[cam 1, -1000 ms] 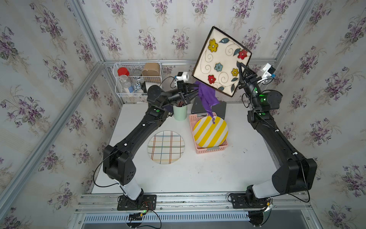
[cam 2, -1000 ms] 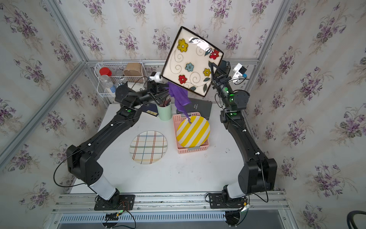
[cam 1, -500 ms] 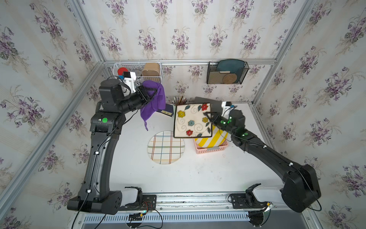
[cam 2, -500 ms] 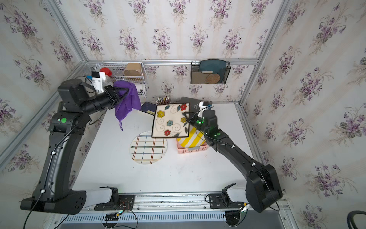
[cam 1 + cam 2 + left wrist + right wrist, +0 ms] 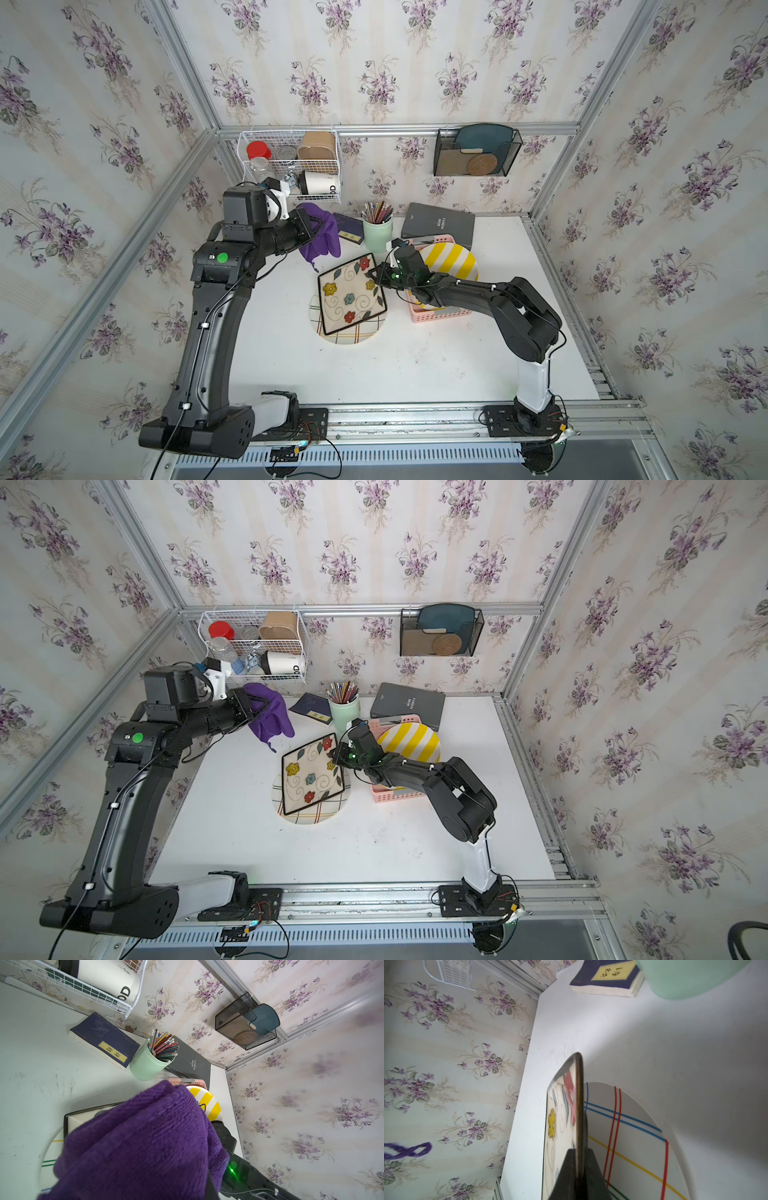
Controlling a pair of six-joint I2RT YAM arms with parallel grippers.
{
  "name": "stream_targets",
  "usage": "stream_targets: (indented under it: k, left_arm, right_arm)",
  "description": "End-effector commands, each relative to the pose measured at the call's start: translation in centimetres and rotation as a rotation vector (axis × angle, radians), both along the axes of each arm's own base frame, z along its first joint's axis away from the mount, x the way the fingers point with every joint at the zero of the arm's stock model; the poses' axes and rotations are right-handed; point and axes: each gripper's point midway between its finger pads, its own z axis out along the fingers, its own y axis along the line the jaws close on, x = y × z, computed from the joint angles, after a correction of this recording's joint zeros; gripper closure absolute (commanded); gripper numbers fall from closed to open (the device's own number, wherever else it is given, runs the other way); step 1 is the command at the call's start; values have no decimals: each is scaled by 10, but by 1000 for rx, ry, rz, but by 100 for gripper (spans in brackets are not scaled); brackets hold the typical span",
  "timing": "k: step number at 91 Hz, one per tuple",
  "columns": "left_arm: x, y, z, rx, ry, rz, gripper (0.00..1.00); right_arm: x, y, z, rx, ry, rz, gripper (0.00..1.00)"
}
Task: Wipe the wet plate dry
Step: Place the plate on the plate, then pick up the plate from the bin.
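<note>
Most of the floor of the booth was taken up by the white table (image 5: 415, 365). Over its middle the right gripper (image 5: 376, 277) was clamped tight on the rim of the square flowered plate (image 5: 348, 297), near the corner with the red flower. It held the plate tilted above a round checked plate (image 5: 347, 337) and covered most of it; whether the two plates touched I could not tell. From the right wrist view the square plate showed almost edge-on, its near rim hidden between the jaws. The left gripper (image 5: 311, 227) was closed on a purple towel (image 5: 325, 240), raised just beyond the plate's far corner and apart from it, the fingers half buried in the folds. That towel blocked the lower middle of the left wrist view, leaving only a sliver of the plate. Any wetness on the glaze was too faint to make out.
</note>
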Motion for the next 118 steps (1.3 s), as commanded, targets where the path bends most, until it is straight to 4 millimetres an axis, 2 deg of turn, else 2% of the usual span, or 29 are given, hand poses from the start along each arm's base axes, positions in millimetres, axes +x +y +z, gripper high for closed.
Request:
stream_targets:
  k: [1, 8, 13, 18, 22, 27, 34, 47, 59, 66, 72, 77, 79, 87, 93, 98, 100, 104, 108, 113, 118]
  left_arm:
    - [-2, -1, -5, -6, 11, -1, 100]
    - [-4, 0, -7, -9, 17, 0, 100]
    - [-5, 0, -9, -8, 18, 1, 100]
    - [-6, 1, -11, -6, 21, 5, 100]
    - [-7, 1, -12, -5, 24, 6, 100]
    - [-7, 1, -13, -6, 28, 5, 100]
    - [-6, 0, -15, -6, 30, 3, 100]
    - [-3, 0, -16, -8, 30, 5, 100]
    - [1, 0, -18, -13, 19, 7, 100]
    - [6, -3, -21, -19, 26, -3, 100]
    - [10, -7, -23, -25, 34, -19, 100]
    - [14, -12, -30, -15, 49, -36, 100]
    - [15, -15, -34, -6, 55, -43, 100]
    - [20, -35, -54, 23, 91, -106, 100]
    - [21, -53, -75, 52, 136, -161, 100]
    - [21, -67, -90, 86, 160, -204, 100]
    - [24, -74, -103, 106, 184, -220, 100]
    - [26, -84, -119, 136, 208, -246, 100]
    - [28, -95, -131, 153, 227, -270, 100]
    - [29, -105, -143, 159, 251, -293, 100]
    - [31, -114, -152, 156, 277, -309, 100]
  right_arm:
    - [6, 17, 23, 118, -62, 26, 100]
    - [5, 14, 5, 71, -50, 25, 98]
    - [5, 11, -7, 26, -41, 23, 88]
    - [4, 6, -18, -22, -32, 25, 73]
    - [4, 4, -21, -54, -38, 28, 59]
    - [6, 2, -19, -87, -52, 32, 47]
    - [12, 3, -6, -123, -88, 39, 30]
    - [21, 1, 40, -176, -182, 54, 6]
    - [31, -24, 79, -168, -227, 11, 0]
    - [39, -50, 97, -143, -227, -35, 0]
    - [45, -80, 124, -124, -256, -96, 0]
    - [52, -119, 133, -113, -263, -164, 2]
    - [60, -146, 138, -105, -264, -211, 3]
    - [65, -220, 126, -107, -195, -301, 11]
    - [65, -275, 100, -160, -87, -374, 16]
    - [64, -310, 83, -202, -19, -412, 18]
    - [64, -322, 75, -220, 8, -425, 19]
    - [61, -341, 59, -262, 55, -447, 18]
    - [60, -350, 46, -292, 80, -446, 16]
    - [60, -351, 34, -313, 99, -422, 16]
    - [63, -348, 23, -318, 121, -390, 21]
